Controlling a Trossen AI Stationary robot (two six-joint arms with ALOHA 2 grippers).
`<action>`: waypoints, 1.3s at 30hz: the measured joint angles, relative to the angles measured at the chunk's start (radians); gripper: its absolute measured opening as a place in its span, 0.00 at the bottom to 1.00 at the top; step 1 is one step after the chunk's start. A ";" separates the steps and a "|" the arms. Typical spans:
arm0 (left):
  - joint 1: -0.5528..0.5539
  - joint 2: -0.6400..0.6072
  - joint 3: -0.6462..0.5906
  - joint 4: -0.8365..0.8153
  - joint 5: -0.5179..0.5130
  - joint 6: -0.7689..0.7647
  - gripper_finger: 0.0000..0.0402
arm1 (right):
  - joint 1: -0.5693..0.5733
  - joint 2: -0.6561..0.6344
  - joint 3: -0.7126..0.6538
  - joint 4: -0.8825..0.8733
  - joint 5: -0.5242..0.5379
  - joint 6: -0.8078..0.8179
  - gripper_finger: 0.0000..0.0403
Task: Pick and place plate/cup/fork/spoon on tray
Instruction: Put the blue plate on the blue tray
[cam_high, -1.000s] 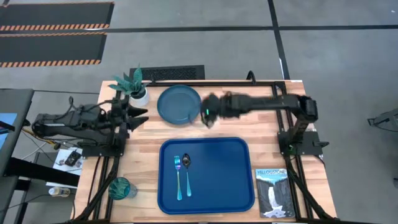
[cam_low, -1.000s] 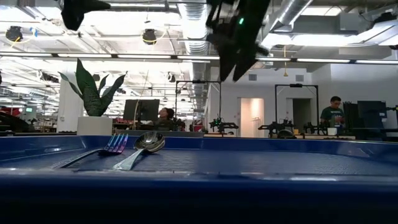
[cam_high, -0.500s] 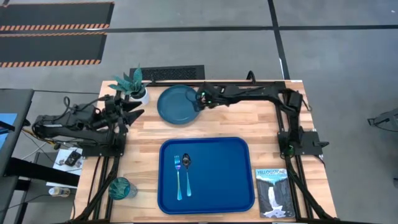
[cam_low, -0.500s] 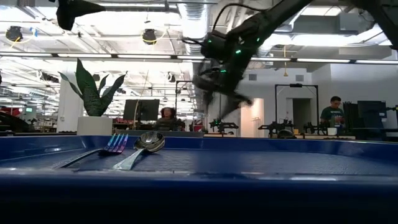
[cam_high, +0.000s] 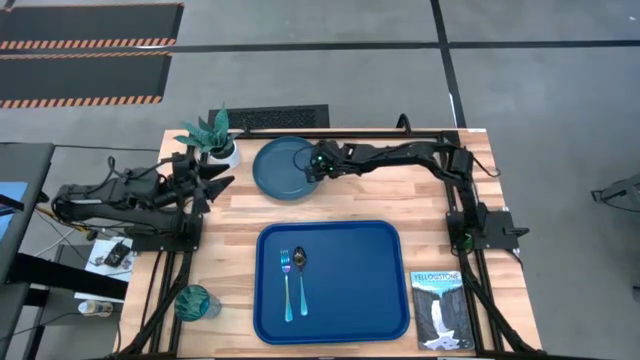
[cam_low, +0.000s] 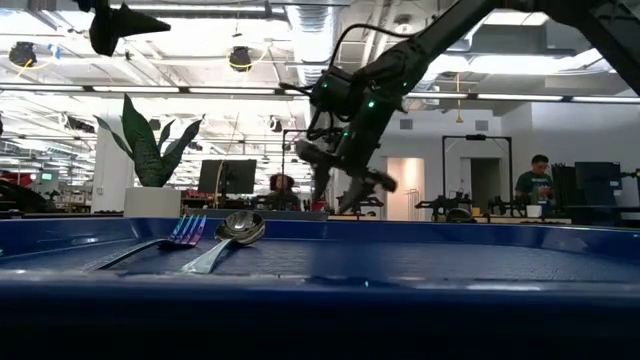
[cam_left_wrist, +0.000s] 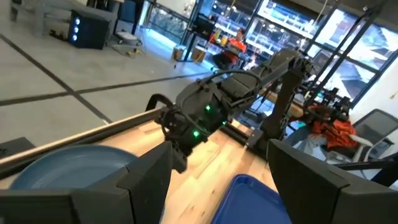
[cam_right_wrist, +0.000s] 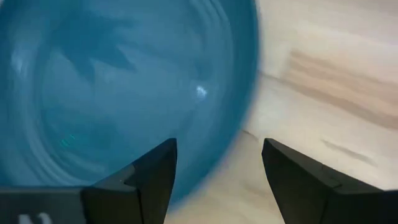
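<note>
The right gripper (cam_high: 313, 166) hangs spread open and empty over the near-right edge of the plate (cam_high: 284, 168), which sits on the table (cam_high: 420, 195) behind the tray (cam_high: 370, 290). It looks best to straddle the rim squarely and pinch firmly, since a shallow rim may slip. The left gripper (cam_high: 222, 175) waits open beside the plant pot (cam_high: 226, 155).

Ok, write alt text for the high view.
From above, the right gripper reaches over the rim of the plate, fingers open, on a wooden table. The tray holds the fork and the spoon; the left gripper waits beside a potted plant.
</note>
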 joint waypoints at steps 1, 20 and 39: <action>0.000 -0.001 0.000 -0.015 0.000 -0.003 0.62 | -0.001 0.007 -0.001 0.002 -0.005 0.000 0.64; 0.000 -0.001 0.000 -0.096 -0.001 0.005 0.62 | -0.023 0.045 -0.004 0.036 -0.067 0.088 0.47; 0.000 -0.001 0.000 -0.100 -0.089 -0.059 0.62 | -0.011 0.075 0.000 0.115 -0.056 0.133 0.04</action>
